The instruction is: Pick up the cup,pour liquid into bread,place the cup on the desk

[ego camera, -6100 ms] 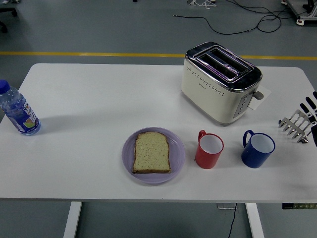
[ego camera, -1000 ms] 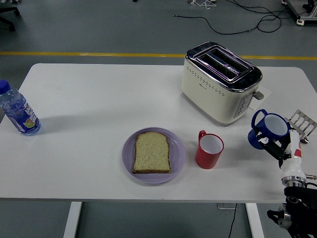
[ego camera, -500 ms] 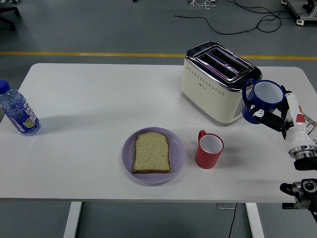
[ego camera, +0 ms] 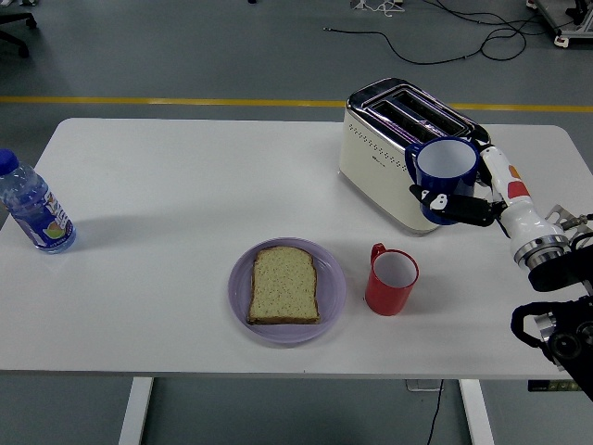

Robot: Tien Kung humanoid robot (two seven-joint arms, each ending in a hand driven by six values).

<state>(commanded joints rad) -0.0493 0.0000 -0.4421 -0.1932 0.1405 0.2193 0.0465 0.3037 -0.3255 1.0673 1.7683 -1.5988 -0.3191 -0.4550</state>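
My right hand [ego camera: 459, 199] is shut on a blue cup [ego camera: 445, 176] and holds it upright in the air in front of the toaster, above and right of the red cup. A slice of bread [ego camera: 284, 286] lies on a purple plate [ego camera: 334, 297] near the table's front middle. A red cup [ego camera: 392, 279] stands just right of the plate. The left hand is out of view.
A cream toaster [ego camera: 398, 158] stands at the back right, right behind the lifted cup. A water bottle [ego camera: 32, 209] stands at the left edge. A metal rack [ego camera: 567, 222] sits at the right edge behind my arm.
My right hand came in, took the blue cup off the table, lifted it and carried it left, now in front of the toaster.
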